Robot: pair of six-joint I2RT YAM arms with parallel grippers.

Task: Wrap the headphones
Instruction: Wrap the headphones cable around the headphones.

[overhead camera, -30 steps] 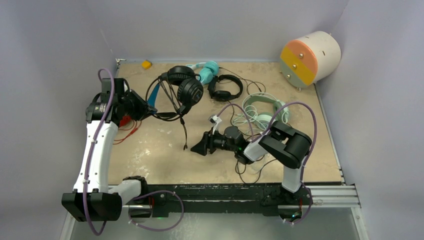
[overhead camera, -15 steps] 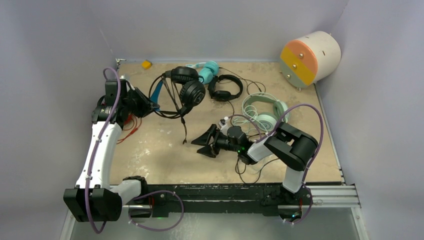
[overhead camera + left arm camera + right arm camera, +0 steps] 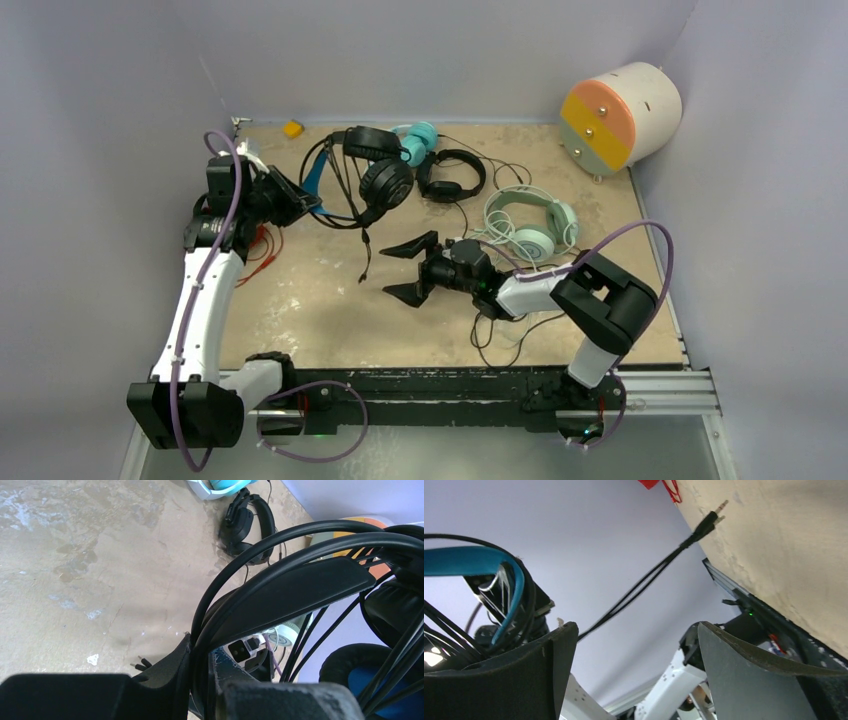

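Top external view: black headset with blue inner band [image 3: 375,180], far left, is held by its headband [image 3: 300,585] in the closed left gripper [image 3: 290,200]. The right gripper [image 3: 412,270] is spread wide, empty, near the dangling cable [image 3: 367,250]. Cable judged light, limp; best taken near plug [image 3: 710,519].

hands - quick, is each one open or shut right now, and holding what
left hand: shut on the black headphones, clamping the headband.
right hand: open wide, holding nothing.
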